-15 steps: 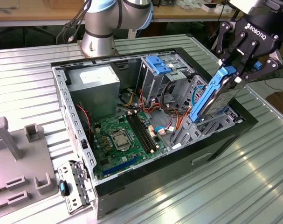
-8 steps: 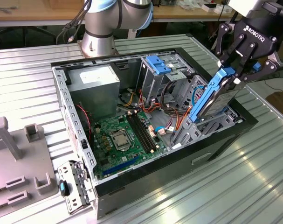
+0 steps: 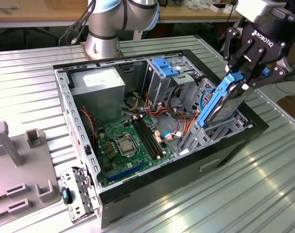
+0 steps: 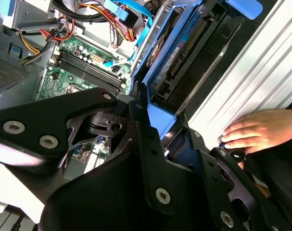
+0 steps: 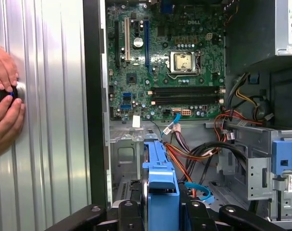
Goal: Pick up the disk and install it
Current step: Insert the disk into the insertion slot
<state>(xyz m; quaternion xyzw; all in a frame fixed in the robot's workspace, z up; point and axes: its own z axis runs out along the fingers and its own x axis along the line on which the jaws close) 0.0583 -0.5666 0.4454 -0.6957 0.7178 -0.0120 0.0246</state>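
Risk: the disk [image 3: 219,108] hangs tilted at the right of the exterior frame, lower end at the drive bay [image 3: 233,122] of the computer case [image 3: 186,170]. Its rails could bind on the bay wall or snag the cables [image 3: 181,122] beside it. The gripper [image 3: 242,78] has its fingers drawn in narrow, clamped on the disk's upper end.

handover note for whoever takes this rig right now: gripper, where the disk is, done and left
Gripper: shut on the disk, holding its upper end by the blue carrier.
Disk: tilted, lower end down at the drive cage in the open computer case's corner on the exterior view's right; most of it is above the rim.
Done: pickup.
Left: disk not yet seated.
Note: a person's hand rests on the table beside the case.
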